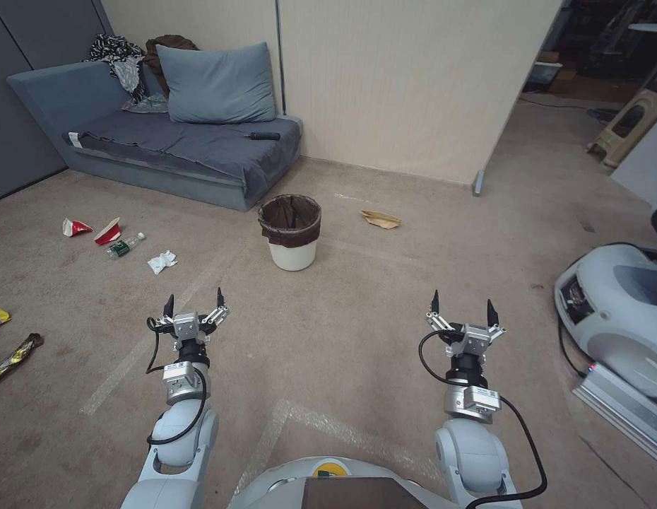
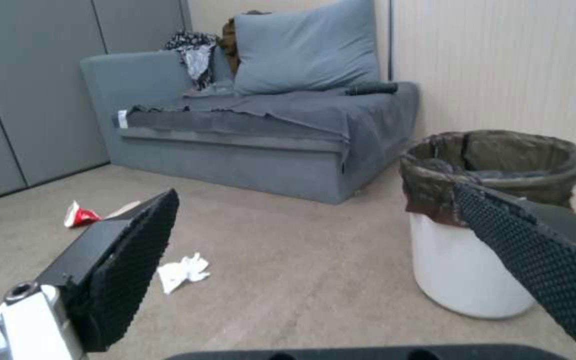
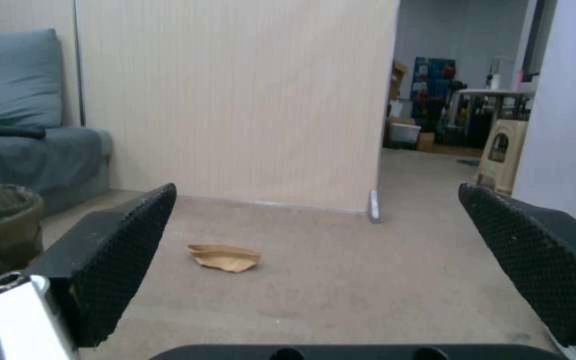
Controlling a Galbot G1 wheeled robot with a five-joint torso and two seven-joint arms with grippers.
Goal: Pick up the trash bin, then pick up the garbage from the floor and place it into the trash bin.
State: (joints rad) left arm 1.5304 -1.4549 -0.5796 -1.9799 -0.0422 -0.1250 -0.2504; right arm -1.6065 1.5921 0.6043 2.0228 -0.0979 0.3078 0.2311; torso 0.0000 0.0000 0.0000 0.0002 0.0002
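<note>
The trash bin, white with a dark liner over its rim, stands on the carpet ahead, upright; it also stands ahead in the left wrist view. Garbage lies on the floor: two crushed red-and-white cups, a small bottle, a white tissue on the left, yellow wrappers at the far left, tan folded paper right of the bin. My left gripper hovers open, short of the bin. My right gripper is open too, with nothing held.
A blue-grey sofa with a pillow stands behind the bin against a beige partition wall. A white machine with cables sits at the right. Open carpet lies between my grippers and the bin.
</note>
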